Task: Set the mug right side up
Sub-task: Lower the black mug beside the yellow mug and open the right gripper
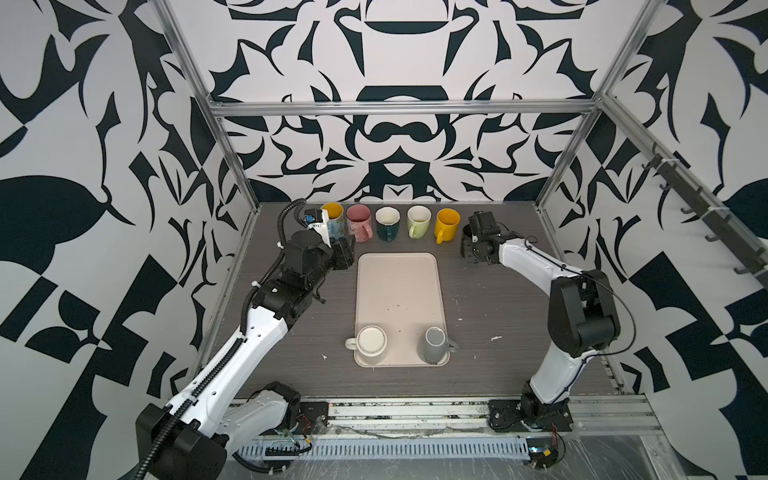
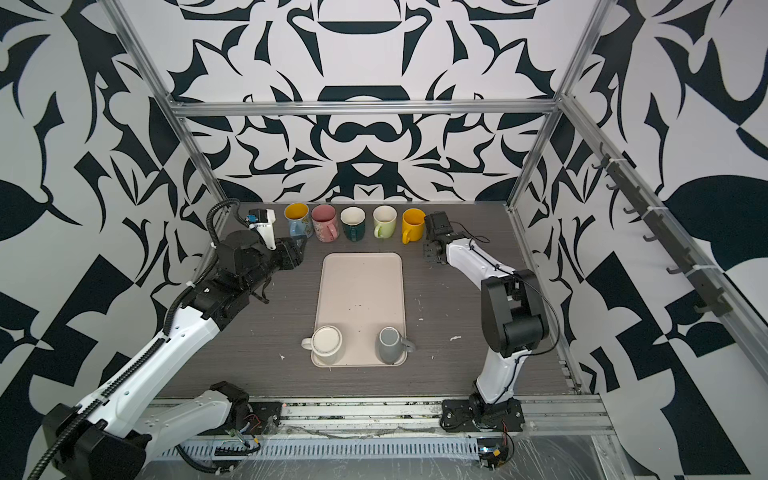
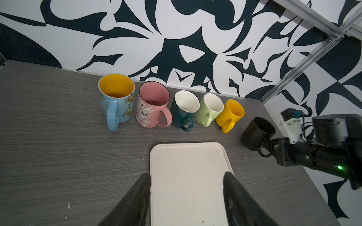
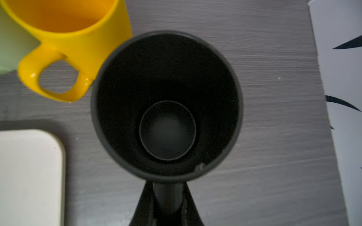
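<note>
Right gripper (image 4: pixel 166 197) pinched tight on the handle of the black mug (image 4: pixel 167 105), mug upright, mouth up, dark and empty inside. Placed at the right end of the back row, near the rear right corner of the table (image 1: pixel 498 311); resting on the tabletop or held just above it, impossible to tell. Just beside it to the left, yellow mug (image 4: pixel 68 29), handle toward the front and close to the black rim, contact unclear. Further left along the same row, all upright with open mouths: green mug (image 3: pixel 210 108), teal mug (image 3: pixel 184 111), pink mug (image 3: pixel 152 105), then blue mug (image 3: pixel 116 99) with a yellow inside; empty as far as seen. In front of the row, cream tray (image 1: pixel 399 291), long side running front to back, far end bare apart from small dark specks. On its near end, white mug (image 1: pixel 371 343) at the left corner, mouth down, base ring up, handle out past the left edge; grey mug (image 1: pixel 434 343) at the right corner, apparently mouth down as well, handle to the right. Left gripper (image 3: pixel 187 176) spread open and empty, hanging near the tray's far left corner, just in front of the blue and pink mugs, well apart from the black mug.
</note>
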Controlling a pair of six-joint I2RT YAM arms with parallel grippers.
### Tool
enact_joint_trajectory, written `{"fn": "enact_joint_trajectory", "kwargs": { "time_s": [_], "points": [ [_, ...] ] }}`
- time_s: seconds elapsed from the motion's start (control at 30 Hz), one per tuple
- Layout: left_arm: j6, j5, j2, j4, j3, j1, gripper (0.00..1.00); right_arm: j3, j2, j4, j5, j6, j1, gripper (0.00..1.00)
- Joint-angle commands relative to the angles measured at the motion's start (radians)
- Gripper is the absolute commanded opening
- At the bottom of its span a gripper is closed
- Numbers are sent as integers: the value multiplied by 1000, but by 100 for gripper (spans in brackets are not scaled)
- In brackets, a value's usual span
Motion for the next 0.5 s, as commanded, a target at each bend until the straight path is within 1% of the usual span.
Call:
{"fn": "enact_joint_trajectory", "kwargs": {
  "time_s": [0.0,0.2,0.47],
  "points": [
    [-23,2,-28,-37,-11,7,62,83,8,138,33,-7,-16,0],
    [-25,-21,-48,-55,-21,6,63,143,94,157,44,1,-36,0],
    [-29,-44,-59,-62,-28,9,63,209,180,155,7,24,-71,0]
  ]
}}
